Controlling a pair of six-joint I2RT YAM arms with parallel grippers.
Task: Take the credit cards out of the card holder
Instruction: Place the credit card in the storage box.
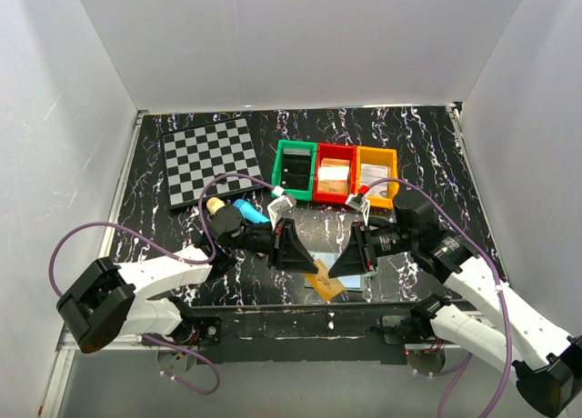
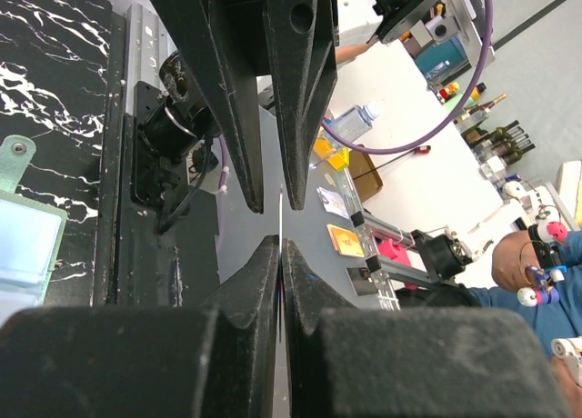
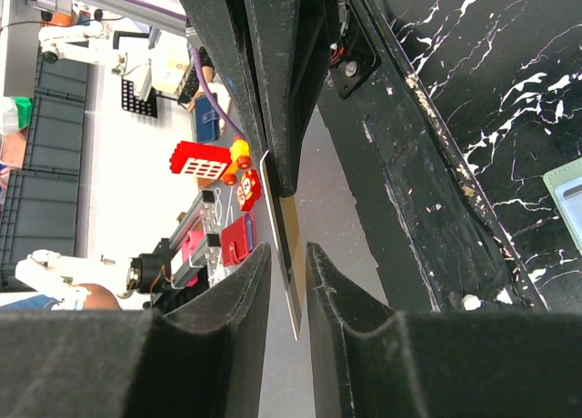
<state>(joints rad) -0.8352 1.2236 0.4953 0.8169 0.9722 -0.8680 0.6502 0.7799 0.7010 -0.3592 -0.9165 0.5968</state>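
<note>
Left tool (image 1: 309,262) and right tool (image 1: 335,269) nose to nose, credit card (image 1: 327,280) filling the gap; row of bins (image 1: 335,147) walls off behind, bare tabletop (image 1: 436,164) far right.

Top view: left arm (image 1: 155,277) reaches in from 7 o'clock, with the left gripper (image 1: 311,265) pointing toward 4 o'clock, jaws pressed tight on a credit card (image 1: 327,282). Right arm (image 1: 482,295) enters from 5 o'clock. The right gripper (image 1: 333,271) points toward 8 o'clock, tip to tip with the left, jaws slightly parted astride the same card.

Top external: high behind near edge, looking down over black white-veined table (image 1: 409,136). Wrist views: close, low, facing each other; both share thin pale edge-on card (image 2: 280,220) and that edge.
</note>
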